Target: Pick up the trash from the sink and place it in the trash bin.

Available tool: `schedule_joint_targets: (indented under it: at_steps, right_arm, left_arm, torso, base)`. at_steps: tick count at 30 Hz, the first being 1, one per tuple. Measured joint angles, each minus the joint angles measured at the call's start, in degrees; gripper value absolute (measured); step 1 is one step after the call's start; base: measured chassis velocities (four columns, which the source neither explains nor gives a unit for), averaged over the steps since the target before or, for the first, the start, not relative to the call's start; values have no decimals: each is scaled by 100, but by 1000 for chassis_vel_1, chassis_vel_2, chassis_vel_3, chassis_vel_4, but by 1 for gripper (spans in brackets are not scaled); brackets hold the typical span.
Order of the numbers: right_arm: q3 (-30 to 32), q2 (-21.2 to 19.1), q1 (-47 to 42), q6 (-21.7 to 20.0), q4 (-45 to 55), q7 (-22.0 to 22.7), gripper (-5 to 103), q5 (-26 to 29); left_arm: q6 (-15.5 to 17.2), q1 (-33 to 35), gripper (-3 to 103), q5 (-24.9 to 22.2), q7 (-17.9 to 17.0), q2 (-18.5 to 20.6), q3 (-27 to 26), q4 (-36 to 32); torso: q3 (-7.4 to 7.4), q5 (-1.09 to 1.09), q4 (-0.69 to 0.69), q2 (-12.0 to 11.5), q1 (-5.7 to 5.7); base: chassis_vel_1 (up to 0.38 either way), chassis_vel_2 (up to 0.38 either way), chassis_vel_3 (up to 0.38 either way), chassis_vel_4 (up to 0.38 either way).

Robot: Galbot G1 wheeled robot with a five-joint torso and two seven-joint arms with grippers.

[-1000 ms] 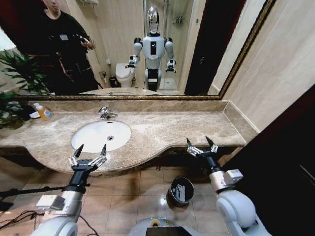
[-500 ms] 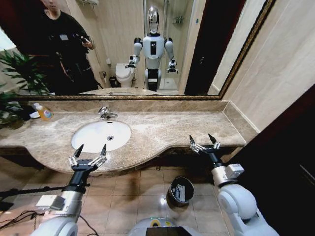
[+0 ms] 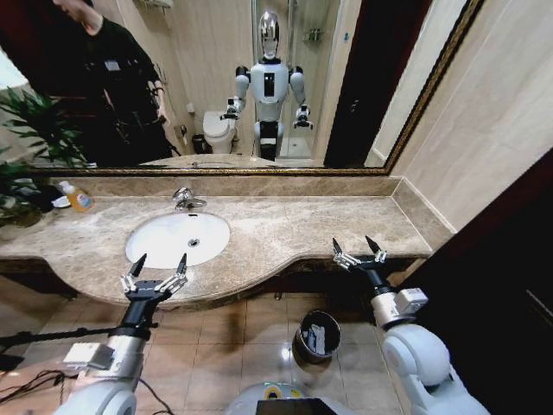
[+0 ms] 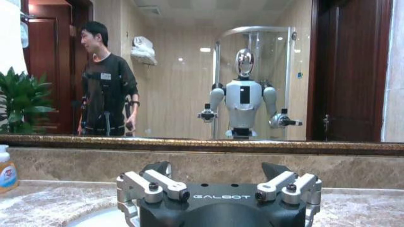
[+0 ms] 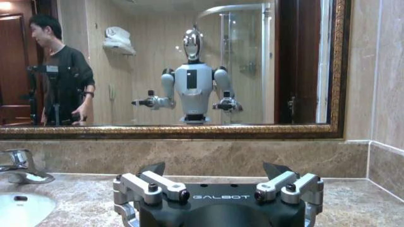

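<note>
Sink (image 3: pixel 151 251) basin appears bare, just beyond the left gripper (image 3: pixel 156 271) fingers, spread and holding nothing. Right gripper (image 3: pixel 358 252) likewise apart, empty. White trash (image 3: pixel 318 339) lies in the trash bin (image 3: pixel 304 344) below; task looks essentially complete

Sink (image 3: pixel 177 238) apparently bare; trash bin (image 3: pixel 315 335) (floor) holds white items.

Warm dim light, fisheye edges

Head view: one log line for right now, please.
left claw: open, at sink front | right claw: open, counter edge | sink: no trash seen | bin: on floor
</note>
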Motion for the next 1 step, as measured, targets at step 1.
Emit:
schedule_joint_targets:
  at_steps: [1]
  right_arm:
    - [0, 0, 0, 1, -1, 0, 100, -1]
  left_arm:
    - [0, 0, 100, 0, 0, 0, 0, 0]
  torso:
    - [0, 0, 0, 0, 0]
  base:
    - [0, 0, 0, 0]
